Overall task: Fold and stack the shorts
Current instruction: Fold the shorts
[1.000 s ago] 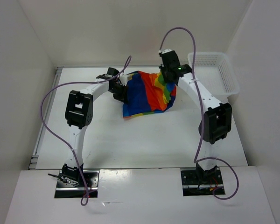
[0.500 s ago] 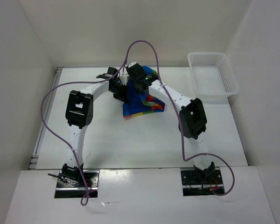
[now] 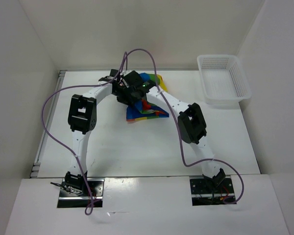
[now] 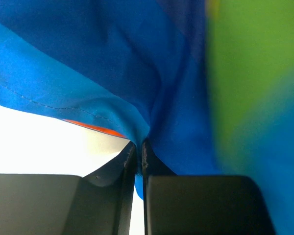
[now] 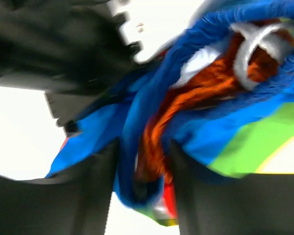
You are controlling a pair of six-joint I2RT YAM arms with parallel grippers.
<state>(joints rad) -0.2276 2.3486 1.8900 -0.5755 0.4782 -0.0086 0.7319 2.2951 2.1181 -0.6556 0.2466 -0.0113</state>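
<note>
The rainbow-striped shorts (image 3: pixel 148 110) lie bunched at the back middle of the table, mostly covered by the two wrists. My left gripper (image 3: pixel 123 96) is shut on a blue edge of the shorts (image 4: pixel 112 58); its jaws meet on the fabric in the left wrist view (image 4: pixel 139 147). My right gripper (image 3: pixel 135 89) sits right beside the left one, above the cloth. In the right wrist view it (image 5: pixel 143 169) is partly open around a thick bunch of blue and orange fabric (image 5: pixel 225 127) with a white drawstring.
A white mesh basket (image 3: pixel 223 78) stands at the back right, apart from the arms. White walls enclose the table on the left, back and right. Purple cables arc over both arms.
My right gripper has swung left across the table with its part of the shorts, ending beside the left gripper. The spread cloth has folded over and bunched. The left gripper stayed put.
</note>
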